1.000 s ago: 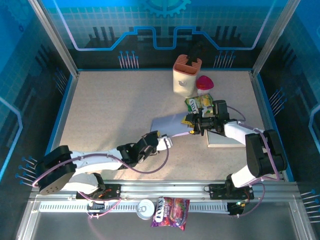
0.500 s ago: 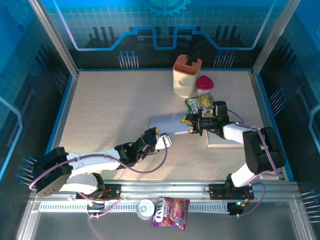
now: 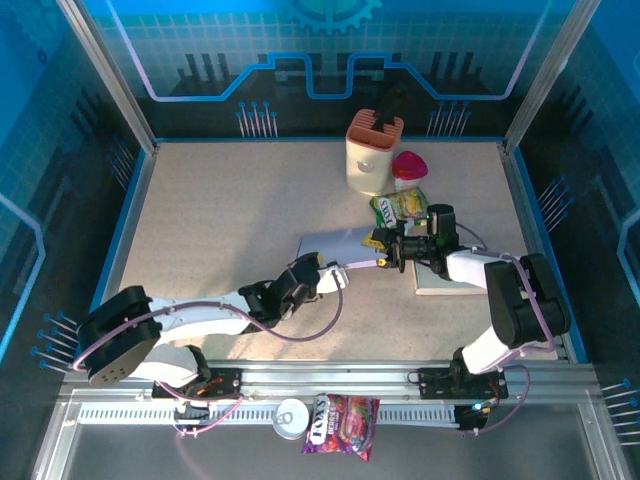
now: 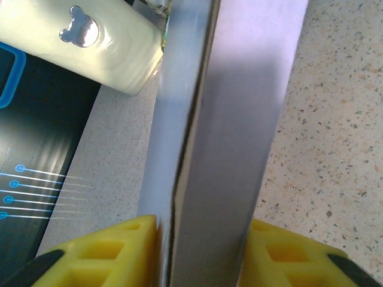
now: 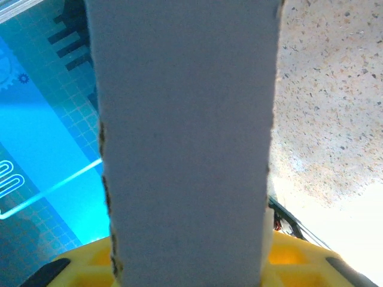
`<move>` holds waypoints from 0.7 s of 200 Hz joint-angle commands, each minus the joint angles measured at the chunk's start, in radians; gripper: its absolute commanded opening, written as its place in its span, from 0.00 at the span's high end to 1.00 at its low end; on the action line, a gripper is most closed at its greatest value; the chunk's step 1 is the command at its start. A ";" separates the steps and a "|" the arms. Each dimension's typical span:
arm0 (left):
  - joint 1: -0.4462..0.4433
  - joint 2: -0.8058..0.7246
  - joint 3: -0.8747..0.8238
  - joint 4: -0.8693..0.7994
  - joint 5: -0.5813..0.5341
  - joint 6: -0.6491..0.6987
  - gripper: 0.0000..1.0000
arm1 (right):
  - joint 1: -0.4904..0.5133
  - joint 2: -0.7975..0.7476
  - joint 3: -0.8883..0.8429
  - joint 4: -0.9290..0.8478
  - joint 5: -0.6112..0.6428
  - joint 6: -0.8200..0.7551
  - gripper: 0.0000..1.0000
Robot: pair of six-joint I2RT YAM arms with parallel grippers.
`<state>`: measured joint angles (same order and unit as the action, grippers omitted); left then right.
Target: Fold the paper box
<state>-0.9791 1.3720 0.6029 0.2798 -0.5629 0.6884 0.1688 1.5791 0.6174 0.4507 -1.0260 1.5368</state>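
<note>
The paper box [image 3: 338,249] is a flattened pale lavender-white cardboard piece in the air above mid-table, held from both sides. My left gripper [image 3: 326,277] is shut on its near edge; in the left wrist view two layered panels of the box [image 4: 233,131] run up between the yellow fingers [image 4: 108,251], with the gripper [image 4: 200,254] clamped on them. My right gripper [image 3: 389,250] is shut on the box's right end. In the right wrist view a grey-white flap [image 5: 185,137] with torn edges stands between the yellow fingers [image 5: 299,257] of the gripper [image 5: 191,266].
A cream holder with an orange top [image 3: 372,150] stands at the back, also seen as the cream holder [image 4: 78,42]. Beside it are a pink-red object [image 3: 408,166] and a green snack packet [image 3: 400,207]. A white flat board [image 3: 455,282] lies under the right arm. A can [image 3: 291,417] and a candy bag [image 3: 340,422] rest on the front rail.
My left gripper has moved only a little, and the box's left corner has barely shifted. The right gripper has barely moved.
</note>
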 commanded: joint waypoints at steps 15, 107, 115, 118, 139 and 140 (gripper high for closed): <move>0.005 -0.073 0.070 -0.173 0.077 -0.081 0.70 | -0.039 -0.005 -0.021 0.115 -0.056 0.029 0.50; 0.027 -0.031 0.348 -0.830 0.332 -0.481 0.70 | -0.191 -0.545 0.052 -0.686 0.291 -0.489 0.34; 0.029 -0.020 0.373 -0.870 0.340 -0.506 0.71 | -0.181 -0.596 0.047 -0.746 0.356 -0.513 0.35; 0.032 -0.017 0.380 -0.883 0.346 -0.513 0.71 | -0.177 -0.618 0.042 -0.760 0.379 -0.517 0.35; 0.047 0.006 0.433 -0.970 0.398 -0.545 0.71 | -0.104 -0.745 -0.021 -0.804 0.527 -0.483 0.38; 0.048 0.007 0.436 -0.974 0.401 -0.546 0.71 | -0.099 -0.752 -0.023 -0.807 0.535 -0.481 0.39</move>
<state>-0.9504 1.3506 0.9726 -0.4919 -0.2569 0.2478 0.0017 0.9325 0.6445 -0.1505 -0.7185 1.1164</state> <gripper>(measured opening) 0.292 0.630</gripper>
